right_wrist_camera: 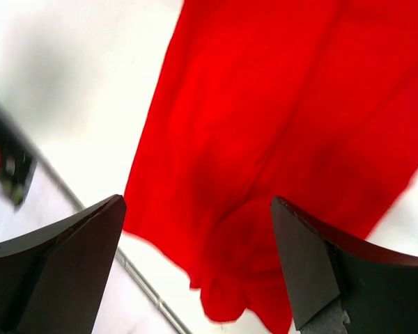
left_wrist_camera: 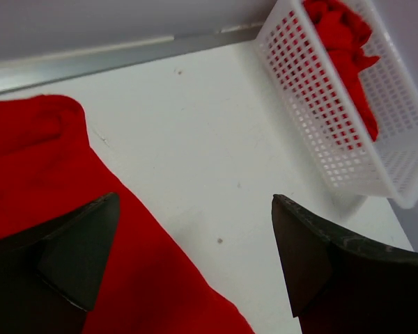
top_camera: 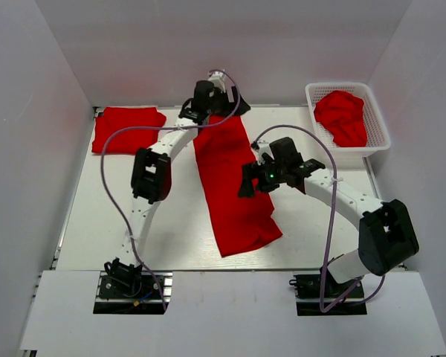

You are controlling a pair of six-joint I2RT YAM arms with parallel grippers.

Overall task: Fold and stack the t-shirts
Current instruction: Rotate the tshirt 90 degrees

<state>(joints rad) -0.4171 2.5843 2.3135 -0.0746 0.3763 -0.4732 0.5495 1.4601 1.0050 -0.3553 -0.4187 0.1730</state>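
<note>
White counter [top_camera: 97,223] carries your long folded shirt [top_camera: 234,193] in the middle. The left hand [left_wrist_camera: 195,205] and right hand [right_wrist_camera: 197,205] hang spread apart (gripping nothing). Pinch one layer only, and the fold could slide open.

- Left arm [top_camera: 171,141] and right arm [top_camera: 342,195]: white links, black joint housings.
- A lilac cable [top_camera: 106,160] loops along each.
- Small green light [top_camera: 270,176] on right wrist.
- Dark wedge-shaped fingers [left_wrist_camera: 70,261].

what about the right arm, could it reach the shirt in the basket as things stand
Probably yes. The basket stands open-topped on the right arm's side, the crumpled shirt in it uncovered, and nothing lies between. The right claw is open and empty above the long shirt.
</note>
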